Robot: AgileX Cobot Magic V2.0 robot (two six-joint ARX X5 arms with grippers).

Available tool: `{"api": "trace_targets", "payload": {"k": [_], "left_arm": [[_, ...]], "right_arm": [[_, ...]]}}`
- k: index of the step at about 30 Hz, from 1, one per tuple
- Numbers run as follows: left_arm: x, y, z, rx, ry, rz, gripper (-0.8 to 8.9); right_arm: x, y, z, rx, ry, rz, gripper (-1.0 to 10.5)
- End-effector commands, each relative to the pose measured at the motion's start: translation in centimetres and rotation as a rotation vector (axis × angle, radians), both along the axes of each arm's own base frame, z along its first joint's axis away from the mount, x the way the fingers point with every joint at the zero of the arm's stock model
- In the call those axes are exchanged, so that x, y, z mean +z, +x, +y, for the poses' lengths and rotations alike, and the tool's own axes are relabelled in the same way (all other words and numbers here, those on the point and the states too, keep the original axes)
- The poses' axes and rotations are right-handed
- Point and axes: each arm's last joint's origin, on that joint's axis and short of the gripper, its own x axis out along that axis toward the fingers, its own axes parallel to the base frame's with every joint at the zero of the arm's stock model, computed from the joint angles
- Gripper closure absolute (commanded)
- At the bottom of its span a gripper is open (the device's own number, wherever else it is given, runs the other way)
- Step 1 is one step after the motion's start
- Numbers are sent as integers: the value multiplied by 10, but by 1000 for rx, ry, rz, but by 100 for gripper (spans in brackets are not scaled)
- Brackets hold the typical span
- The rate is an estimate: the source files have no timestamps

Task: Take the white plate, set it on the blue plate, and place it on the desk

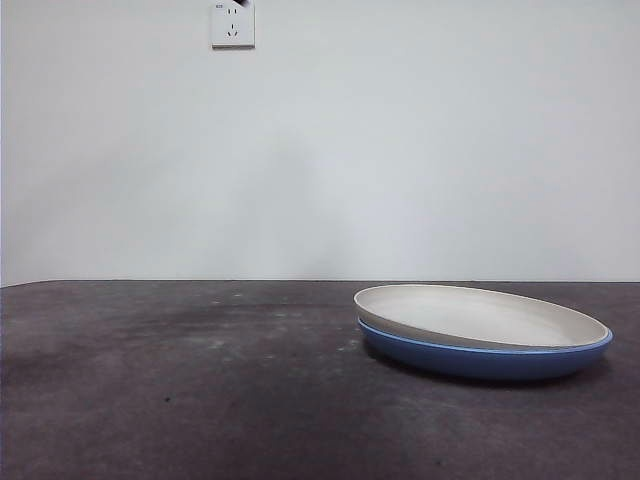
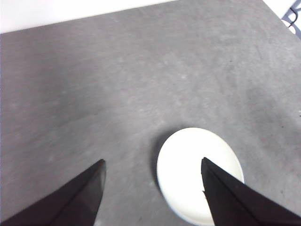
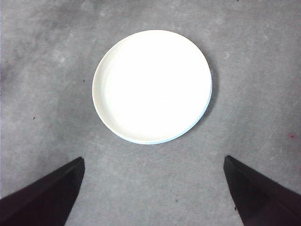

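Two plates are sitting stacked in the front view: the white plate [image 1: 480,313] is resting inside the blue plate [image 1: 486,358], slightly tilted, its near-left rim riding a little higher than the blue rim. Both are lying on the dark table [image 1: 180,380], and no arm is showing here.

Left wrist view: the left gripper [image 2: 153,186] is hanging high over the table [image 2: 141,75] with its jaws spread wide, gripping nothing. The white plate [image 2: 190,172] is lying far below, mostly between the jaws and partly hidden behind one of them. The blue plate is not making itself out here.

Right wrist view: the right gripper [image 3: 154,188] is also hovering well above, jaws released and wide apart, empty. The white plate [image 3: 151,85] is lying ahead of the jaws, roughly centred between them; only a thin sliver of blue plate [image 3: 210,92] is peeking past one edge.

Handling, as a judgement: the white plate is looking rigid, matte, probably ceramic or melamine, so breakable if dropped, and too wide to span. The low sloping rim is the only hold: one jaw over, one under the raised edge. The glossy blue plate beneath is likely slippery and may be dragged along.
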Motion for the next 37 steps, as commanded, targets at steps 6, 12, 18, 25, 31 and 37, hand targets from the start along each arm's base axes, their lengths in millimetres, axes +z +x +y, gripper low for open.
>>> {"api": "trace_targets", "payload": {"k": [6,12,18,25,31,37], "left_arm": [[-11,-28,23,-1,44,15,506],[-47,-61,37,-40,15,40,506],[-89,-93,49,-154,-15,107,505],[-131,-117,55,-317,-106,204,506],[-143,-123,52,-377,-123,252,505],[-143,-123,51,-382,-126,239,506]], "right_arm": [[5,2,0,-5,3,-16,473],[5,2,0,-7,5,-15,472],[5,2,0,-10,8,-13,472],[5,1,0,-14,13,-6,472],[3,0,0,-19,16,21,472],[2,-1,0,-29,24,38,472]]}}
